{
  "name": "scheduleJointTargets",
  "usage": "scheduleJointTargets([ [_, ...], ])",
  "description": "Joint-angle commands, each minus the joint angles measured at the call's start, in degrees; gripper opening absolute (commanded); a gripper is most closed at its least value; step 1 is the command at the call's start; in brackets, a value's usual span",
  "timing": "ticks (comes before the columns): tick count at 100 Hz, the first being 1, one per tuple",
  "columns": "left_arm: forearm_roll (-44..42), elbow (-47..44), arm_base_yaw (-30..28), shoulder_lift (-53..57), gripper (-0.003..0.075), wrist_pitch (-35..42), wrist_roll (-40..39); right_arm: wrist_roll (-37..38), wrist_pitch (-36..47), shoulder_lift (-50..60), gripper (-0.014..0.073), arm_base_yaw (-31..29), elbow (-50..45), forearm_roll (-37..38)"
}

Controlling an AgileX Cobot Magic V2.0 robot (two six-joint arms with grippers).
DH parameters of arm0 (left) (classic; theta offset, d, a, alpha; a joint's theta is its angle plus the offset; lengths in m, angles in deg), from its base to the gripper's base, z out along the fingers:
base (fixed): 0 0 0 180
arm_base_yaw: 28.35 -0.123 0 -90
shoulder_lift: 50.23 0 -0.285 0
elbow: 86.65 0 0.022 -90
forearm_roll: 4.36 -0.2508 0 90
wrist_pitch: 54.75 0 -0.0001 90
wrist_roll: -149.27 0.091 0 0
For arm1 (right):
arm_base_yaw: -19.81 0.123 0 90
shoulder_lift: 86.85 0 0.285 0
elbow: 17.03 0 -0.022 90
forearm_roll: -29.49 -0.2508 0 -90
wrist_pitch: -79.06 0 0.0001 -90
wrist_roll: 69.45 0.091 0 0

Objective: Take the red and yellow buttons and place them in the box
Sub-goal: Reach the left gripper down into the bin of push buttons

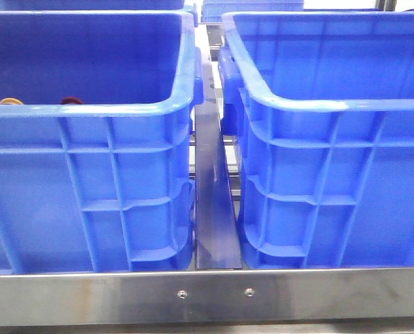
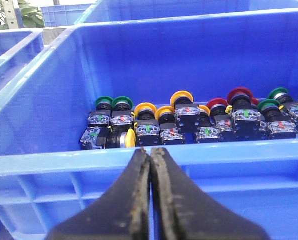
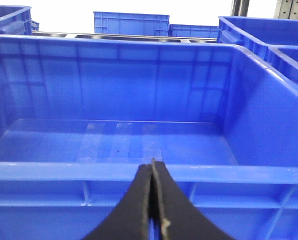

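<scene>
- Nearest the front camera runs a brushed steel rail (image 1: 207, 296) with two small screws, and behind it stand two ribbed blue plastic crates with thick rolled rims.
- The left gripper (image 2: 150, 155) is pressed closed with nothing between its black, worn-edged fingers; it hangs just outside the near rim of the left crate (image 2: 48, 100).
- That crate holds a row of push buttons along its far floor: yellow buttons (image 2: 144, 109), red buttons (image 2: 239, 95) and green buttons (image 2: 104, 101), each a glossy mushroom cap on a black block.
- The right gripper (image 3: 153, 167) is likewise closed and empty, facing the right crate (image 3: 113, 145), the box, whose smooth floor is bare.
- Judged from this, nothing is placed yet; both picks remain.
</scene>
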Motion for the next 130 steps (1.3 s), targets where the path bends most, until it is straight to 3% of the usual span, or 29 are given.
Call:
scheduleJointTargets([
  [1, 0.2, -2.7, 0.0, 1.9, -0.0019, 5.0, -0.4, -0.1, 4.3, 1.5, -0.0067, -0.1, 1.1, 0.7],
  [37, 1.1, -0.5, 0.0, 1.9, -0.0019, 4.8, -0.4, -0.1, 4.3, 1.5, -0.0067, -0.1, 1.1, 0.7],
  [61, 2.0, 10.2, 0.0, -0.5, -0.0019, -2.3, -0.4, -0.1, 4.3, 1.5, -0.0067, -0.1, 1.1, 0.7],
  [98, 1.5, 31.0, 0.0, -20.5, -0.0019, -13.5, -0.4, -0.1, 4.3, 1.5, -0.0067, -0.1, 1.1, 0.7],
  [119, 1.5, 44.9, 0.0, -35.5, -0.0019, -27.1, -0.4, -0.1, 4.3, 1.5, -0.0067, -0.1, 1.1, 0.7],
  [130, 1.5, 50.0, 0.0, -42.3, -0.0019, -30.4, -0.4, -0.1, 4.3, 1.5, -0.0067, -0.1, 1.1, 0.7],
])
